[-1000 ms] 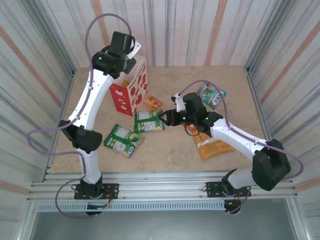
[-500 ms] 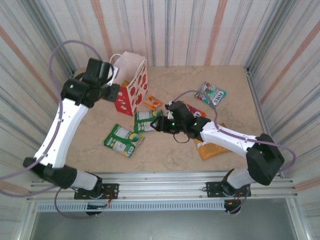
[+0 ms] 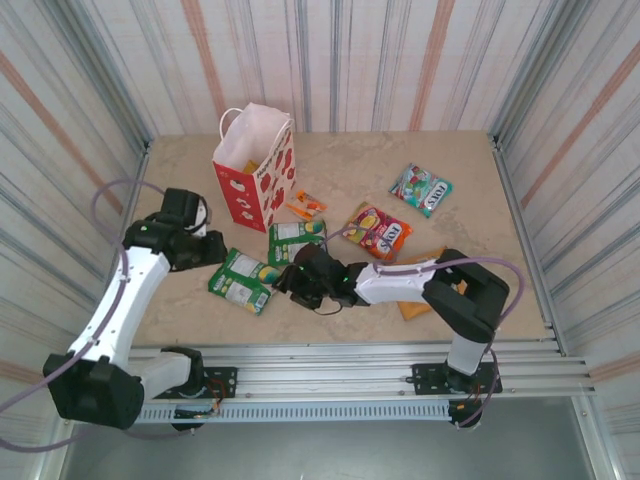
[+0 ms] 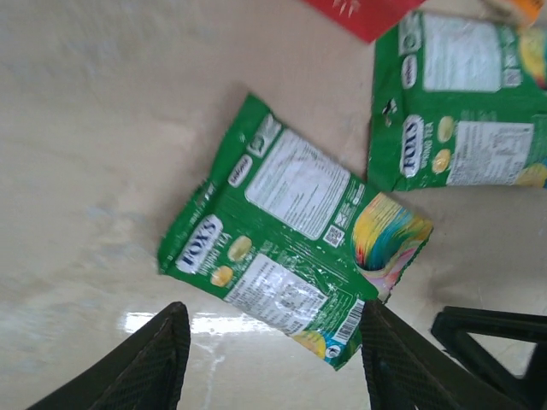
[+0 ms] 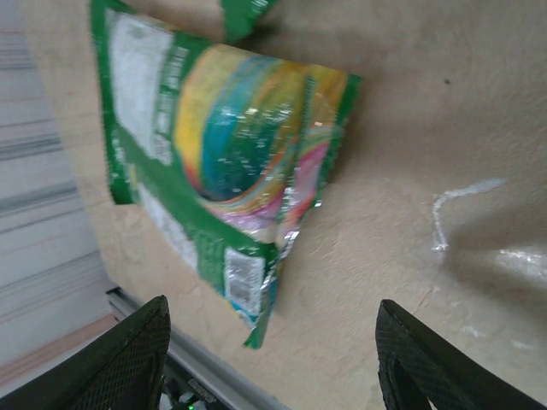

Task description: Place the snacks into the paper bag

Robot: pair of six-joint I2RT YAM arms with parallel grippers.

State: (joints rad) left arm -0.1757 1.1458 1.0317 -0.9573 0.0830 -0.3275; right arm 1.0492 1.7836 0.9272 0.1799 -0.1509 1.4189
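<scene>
The red paper bag (image 3: 257, 168) with white apples stands upright at the back left, its mouth showing white inside. A green packet (image 3: 241, 279) (image 4: 291, 248) (image 5: 214, 145) lies flat on the table between both grippers. My left gripper (image 3: 212, 250) (image 4: 269, 367) hovers open just left of it, holding nothing. From the right, my right gripper (image 3: 286, 287) (image 5: 273, 359) stands open at the packet's corner. A second green packet (image 3: 297, 241) (image 4: 461, 111) lies behind. Also on the table are a small orange packet (image 3: 307, 206), a red-yellow one (image 3: 377, 230) and a teal one (image 3: 422, 189). An orange packet (image 3: 413, 305) lies partly under the right arm.
The tan table (image 3: 180, 310) is ringed by corrugated walls. A metal rail (image 3: 320, 355) (image 5: 184, 389) runs along its near edge, close to the right gripper. The bag's red corner (image 4: 367, 13) sits at the top of the left wrist view.
The left arm swung down from the bag's mouth to the nearer green packet. The right arm reached left and nearer, from the second green packet to the same one.
</scene>
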